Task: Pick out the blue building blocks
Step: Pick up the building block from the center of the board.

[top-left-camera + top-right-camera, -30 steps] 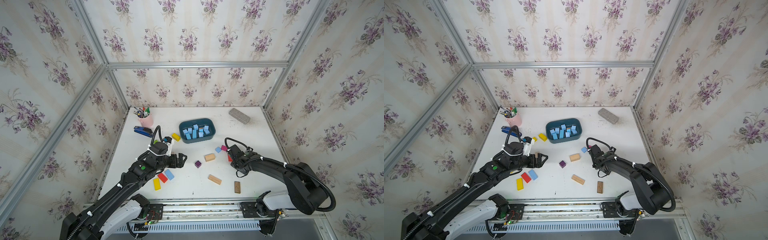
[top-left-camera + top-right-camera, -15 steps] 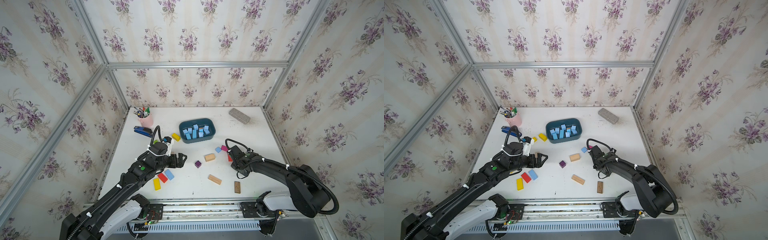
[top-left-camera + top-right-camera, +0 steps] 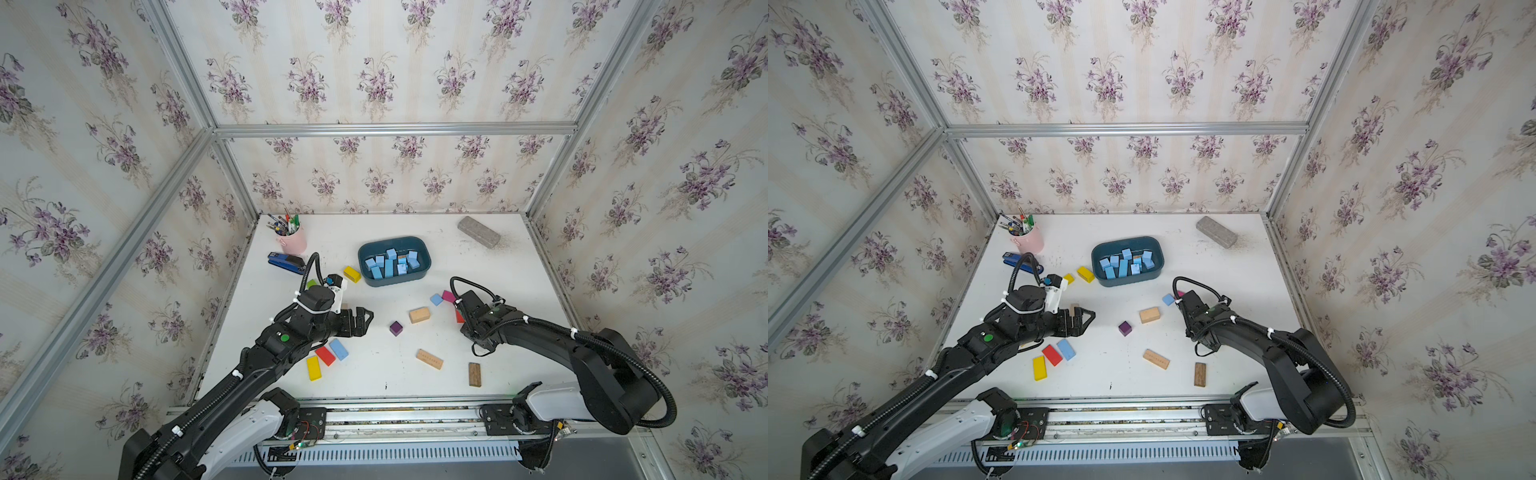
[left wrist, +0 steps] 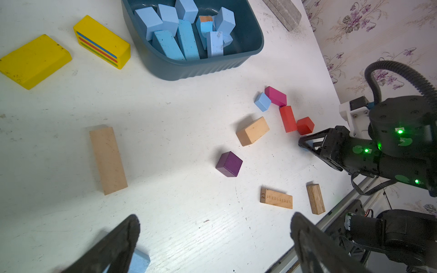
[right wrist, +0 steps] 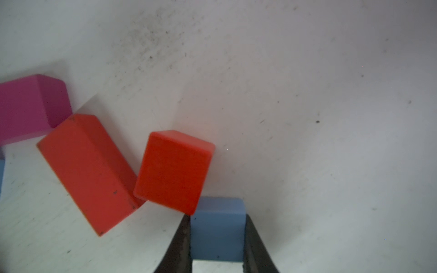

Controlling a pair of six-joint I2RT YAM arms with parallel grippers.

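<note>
Just then, right fingers (image 5: 182, 245) closed on a blue block (image 5: 217, 212) beside a red cube (image 5: 175, 170).
Left fingers (image 4: 118, 243) gaped empty; lifting looked due.

The blue building blocks (image 4: 186, 45) are pale, the tray (image 4: 201, 68) dark teal, the wallpaper (image 3: 374, 83) purple-flowered.

Closed the right gripper (image 5: 217, 218) over the last second: stood partly open before, now drawn in tight. Pinches a blue block (image 5: 217, 236) on both sides, right between the fingertips (image 5: 184, 236) (only its far end pokes out beyond them). Cannot tell whether lifted yet; hidden from both top views.
</note>
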